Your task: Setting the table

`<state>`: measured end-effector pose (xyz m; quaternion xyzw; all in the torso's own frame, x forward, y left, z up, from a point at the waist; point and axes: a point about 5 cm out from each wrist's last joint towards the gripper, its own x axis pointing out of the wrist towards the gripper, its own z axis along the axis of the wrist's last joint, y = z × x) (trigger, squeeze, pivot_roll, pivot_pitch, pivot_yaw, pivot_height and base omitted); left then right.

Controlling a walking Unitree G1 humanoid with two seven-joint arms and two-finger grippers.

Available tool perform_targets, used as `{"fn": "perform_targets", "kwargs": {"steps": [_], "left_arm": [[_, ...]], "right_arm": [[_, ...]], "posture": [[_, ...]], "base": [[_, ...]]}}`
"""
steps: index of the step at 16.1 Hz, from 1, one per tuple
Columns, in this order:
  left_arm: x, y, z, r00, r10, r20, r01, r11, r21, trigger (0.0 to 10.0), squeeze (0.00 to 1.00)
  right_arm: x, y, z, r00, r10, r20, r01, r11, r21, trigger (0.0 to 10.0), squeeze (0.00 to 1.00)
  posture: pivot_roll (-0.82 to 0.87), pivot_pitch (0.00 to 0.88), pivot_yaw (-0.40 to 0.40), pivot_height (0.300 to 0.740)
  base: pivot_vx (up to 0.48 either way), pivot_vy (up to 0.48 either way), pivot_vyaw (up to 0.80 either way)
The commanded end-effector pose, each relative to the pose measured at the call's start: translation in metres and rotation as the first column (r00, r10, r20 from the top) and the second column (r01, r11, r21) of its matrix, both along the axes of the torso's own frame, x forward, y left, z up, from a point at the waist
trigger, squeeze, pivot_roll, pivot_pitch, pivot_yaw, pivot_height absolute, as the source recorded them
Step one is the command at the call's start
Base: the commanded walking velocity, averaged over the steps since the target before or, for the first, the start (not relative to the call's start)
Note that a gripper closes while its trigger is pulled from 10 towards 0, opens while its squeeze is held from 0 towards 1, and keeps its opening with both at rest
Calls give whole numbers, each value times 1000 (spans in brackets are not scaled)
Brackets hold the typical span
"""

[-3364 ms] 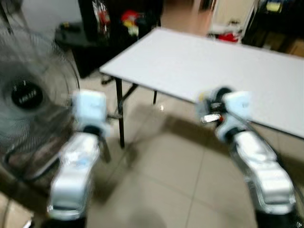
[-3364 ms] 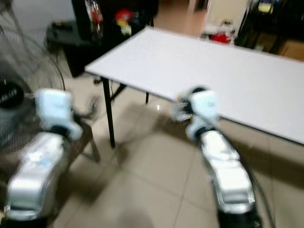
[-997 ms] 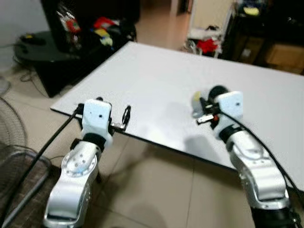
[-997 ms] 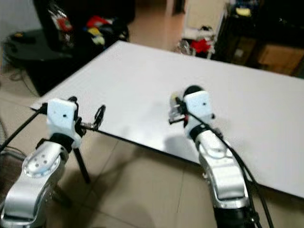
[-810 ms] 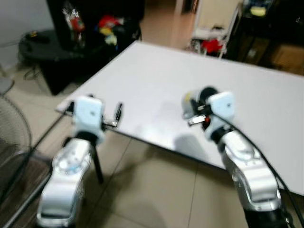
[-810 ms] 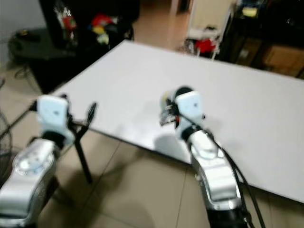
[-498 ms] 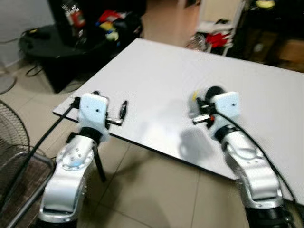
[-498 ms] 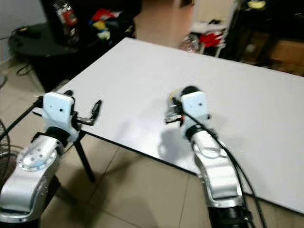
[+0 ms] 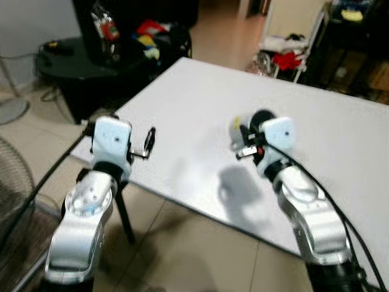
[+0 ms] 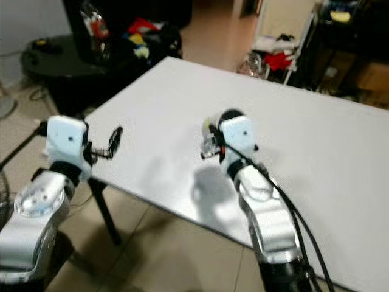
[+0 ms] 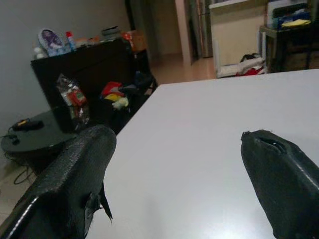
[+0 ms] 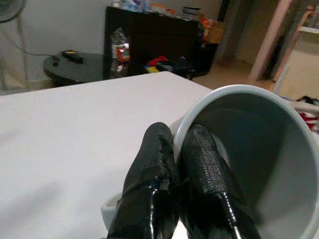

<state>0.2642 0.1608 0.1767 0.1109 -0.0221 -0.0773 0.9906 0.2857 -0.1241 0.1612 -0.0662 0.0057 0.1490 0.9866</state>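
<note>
Table: white table (image 9: 194,115), standing on a tiled floor (image 9: 182,255); the near edge lies just ahead of both arms.
Right gripper: right gripper (image 12: 174,149) raised above the tabletop, near the front edge; its two black fingers (image 12: 204,164) are pressed together on the rim of a cup.
Cup: white cup (image 12: 249,149), held off the table surface and tilted, with its open mouth facing the wrist camera; one finger lies inside the rim, the other outside against the wall. From the head views the cup (image 10: 209,135) sits at the far end of the right wrist, partly hidden behind it.
Shadow: a dark patch on the tabletop directly under the right arm.
Left gripper: left gripper (image 9: 148,142) at the table's near left corner, raised well above the tabletop; fingers spread wide, nothing between them.
Left fingers: both fingers (image 11: 75,174) frame bare tabletop.
Surroundings: dark cabinet (image 9: 134,24) with coloured items beyond the table's far left; round black side table (image 9: 67,58) to the left.
</note>
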Motion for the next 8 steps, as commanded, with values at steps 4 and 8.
{"fn": "perform_targets", "kwargs": {"steps": [4, 8], "left_arm": [[0, -7, 1, 1000, -22, 1, 22, 1000, -9, 10000, 0], [0, -8, 0, 1000, -23, -3, 23, 1000, -12, 10000, 0]], "right_arm": [[4, -8, 5, 999, -21, 25, 21, 1000, -10, 10000, 0], [4, -8, 4, 1000, -17, 23, 18, 1000, -15, 10000, 0]], "posture": [[131, 0, -2, 740], [131, 0, -4, 740]], "base": [[322, 0, 0], [322, 0, 0]]}}
